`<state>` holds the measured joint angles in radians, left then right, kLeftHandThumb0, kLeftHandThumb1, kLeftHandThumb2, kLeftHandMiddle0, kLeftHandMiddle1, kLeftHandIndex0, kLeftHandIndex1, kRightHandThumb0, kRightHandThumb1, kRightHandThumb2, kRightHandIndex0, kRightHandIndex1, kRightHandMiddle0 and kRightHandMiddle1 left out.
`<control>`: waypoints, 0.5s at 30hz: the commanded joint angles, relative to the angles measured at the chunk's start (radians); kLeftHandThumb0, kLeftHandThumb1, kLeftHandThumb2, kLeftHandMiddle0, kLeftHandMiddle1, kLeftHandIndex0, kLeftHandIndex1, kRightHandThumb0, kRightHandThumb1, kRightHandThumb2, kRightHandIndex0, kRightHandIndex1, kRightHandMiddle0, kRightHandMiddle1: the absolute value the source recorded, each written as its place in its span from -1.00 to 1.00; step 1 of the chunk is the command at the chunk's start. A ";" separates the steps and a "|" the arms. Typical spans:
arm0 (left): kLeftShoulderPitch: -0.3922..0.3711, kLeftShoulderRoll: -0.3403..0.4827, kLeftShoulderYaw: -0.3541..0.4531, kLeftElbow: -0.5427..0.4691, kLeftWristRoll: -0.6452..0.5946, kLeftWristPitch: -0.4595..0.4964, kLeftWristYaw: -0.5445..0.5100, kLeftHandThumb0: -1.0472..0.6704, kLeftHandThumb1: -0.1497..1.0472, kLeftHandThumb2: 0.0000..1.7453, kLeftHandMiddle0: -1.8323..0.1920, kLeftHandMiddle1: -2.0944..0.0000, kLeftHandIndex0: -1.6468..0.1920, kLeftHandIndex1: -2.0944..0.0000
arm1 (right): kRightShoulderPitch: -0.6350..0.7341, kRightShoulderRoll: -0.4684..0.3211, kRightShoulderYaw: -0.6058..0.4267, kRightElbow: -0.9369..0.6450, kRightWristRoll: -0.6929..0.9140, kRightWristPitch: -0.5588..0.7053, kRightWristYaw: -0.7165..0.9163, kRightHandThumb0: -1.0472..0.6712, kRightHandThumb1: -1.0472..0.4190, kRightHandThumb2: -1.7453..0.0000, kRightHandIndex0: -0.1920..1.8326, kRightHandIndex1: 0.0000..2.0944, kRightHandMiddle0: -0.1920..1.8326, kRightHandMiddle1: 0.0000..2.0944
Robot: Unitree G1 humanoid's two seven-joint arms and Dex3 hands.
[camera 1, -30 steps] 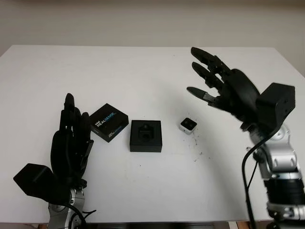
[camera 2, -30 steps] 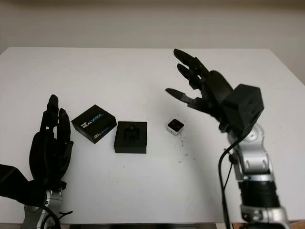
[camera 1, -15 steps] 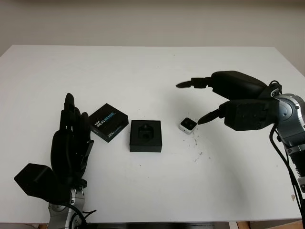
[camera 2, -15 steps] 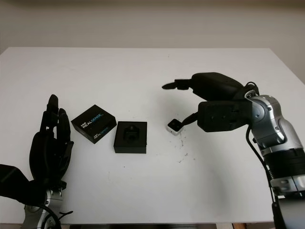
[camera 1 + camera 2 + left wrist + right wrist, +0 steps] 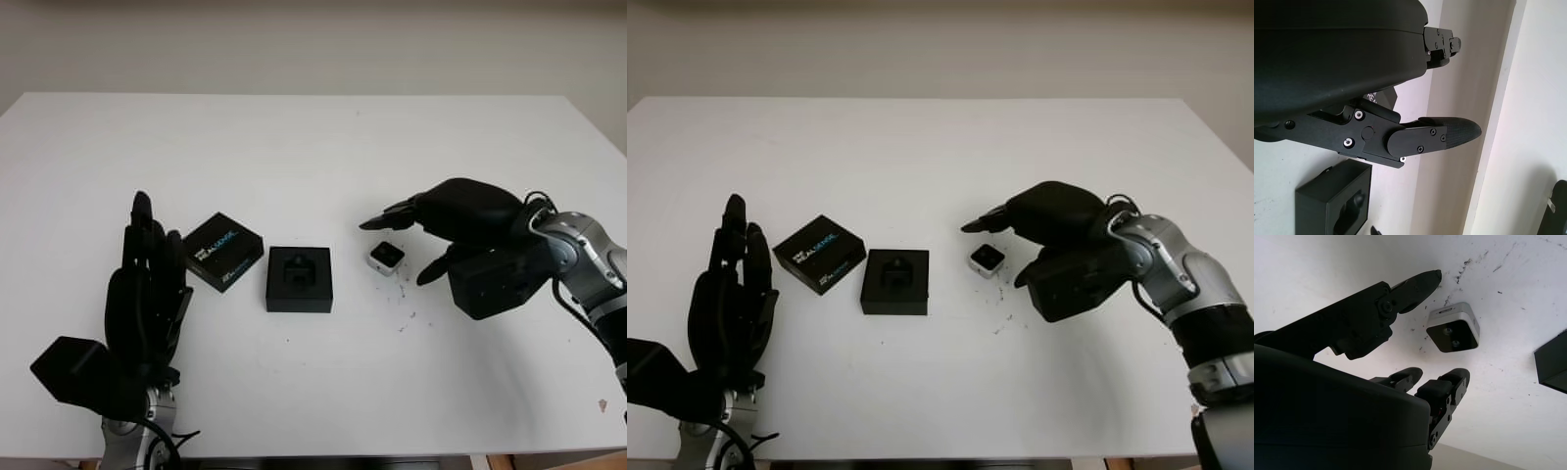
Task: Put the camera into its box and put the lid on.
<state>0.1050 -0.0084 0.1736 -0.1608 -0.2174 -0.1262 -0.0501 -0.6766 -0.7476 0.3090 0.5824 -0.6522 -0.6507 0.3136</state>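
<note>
On a white table (image 5: pixel 294 392), a small silver cube of a camera (image 5: pixel 386 257) with a dark lens face sits apart from everything, just right of the open black box (image 5: pixel 300 279). The box has a moulded recess in its middle, and its printed lid (image 5: pixel 224 252) lies flat just left of it. My right hand (image 5: pixel 416 245) hovers around the camera, empty, thumb on the near side and fingers arched over the far side, none touching it as far as I can see. My left hand (image 5: pixel 147 294) stands idle and open at the table's near left, beside the lid. The camera looks hard, smooth and light, likely to skid or tip if nudged from one side. I judge the safest hold is a pinch on its two opposite metal sides, keeping off the glassy lens face, which looks easy to smudge or scratch.
</note>
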 commanded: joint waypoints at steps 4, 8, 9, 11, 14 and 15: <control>0.000 -0.002 -0.005 0.003 0.002 -0.012 -0.004 -0.44 1.00 -0.44 0.84 0.95 0.84 0.96 | -0.050 0.019 0.034 0.087 -0.043 -0.051 -0.093 -0.23 -0.67 0.93 -0.23 -0.83 -0.25 -0.86; 0.000 -0.003 -0.003 0.004 -0.013 -0.010 -0.013 -0.43 1.00 -0.45 0.85 0.96 0.85 0.96 | -0.070 0.030 0.057 0.135 -0.065 -0.060 -0.136 -0.22 -0.70 0.93 -0.22 -0.82 -0.24 -0.86; 0.000 -0.003 -0.003 0.006 -0.014 -0.011 -0.014 -0.43 1.00 -0.45 0.85 0.95 0.85 0.96 | -0.074 0.031 0.061 0.141 -0.066 -0.057 -0.137 -0.22 -0.70 0.93 -0.22 -0.82 -0.24 -0.86; -0.001 -0.002 -0.004 0.008 -0.012 -0.015 -0.014 -0.42 1.00 -0.44 0.85 0.95 0.86 0.96 | -0.080 0.034 0.065 0.153 -0.065 -0.053 -0.143 -0.22 -0.73 0.92 -0.22 -0.82 -0.25 -0.86; 0.000 -0.002 -0.004 0.009 -0.004 -0.016 -0.009 -0.42 1.00 -0.44 0.84 0.95 0.85 0.95 | -0.089 0.038 0.071 0.181 -0.065 -0.067 -0.174 -0.23 -0.73 0.93 -0.20 -0.80 -0.23 -0.85; 0.000 -0.002 -0.004 0.010 -0.004 -0.017 -0.009 -0.42 1.00 -0.44 0.84 0.95 0.85 0.95 | -0.092 0.039 0.073 0.191 -0.065 -0.071 -0.182 -0.23 -0.73 0.93 -0.20 -0.80 -0.22 -0.85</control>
<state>0.1056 -0.0086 0.1732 -0.1503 -0.2257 -0.1298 -0.0587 -0.7481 -0.7113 0.3808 0.7594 -0.7145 -0.7127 0.1438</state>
